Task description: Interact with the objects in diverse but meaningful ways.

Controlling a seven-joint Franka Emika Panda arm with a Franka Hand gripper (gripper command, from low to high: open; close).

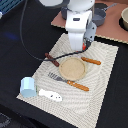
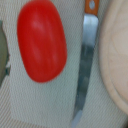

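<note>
Your wrist view shows the red tomato [image 2: 41, 40] lying just beside a knife [image 2: 86, 65] on the placemat [image 2: 35, 102], but you cannot tell the claw's state.

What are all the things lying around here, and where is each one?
Placemat: one, pale striped, on the dark table.
Wooden plate: one, tan, mid-mat.
Fork: one, orange-handled, just in front of the plate.
Knife: one, orange-handled, between tomato and plate in the wrist view.
Tomato: one, red, partly seen under the arm in the exterior view.
Sausage: one, dark brown, at the plate's exterior-view left.
Cup: one, light blue, mat's near corner.
White piece: one, beside the cup.
Pot: one, grey, behind the arm.
Robot arm: one, white; its pincer is not visible.
</note>
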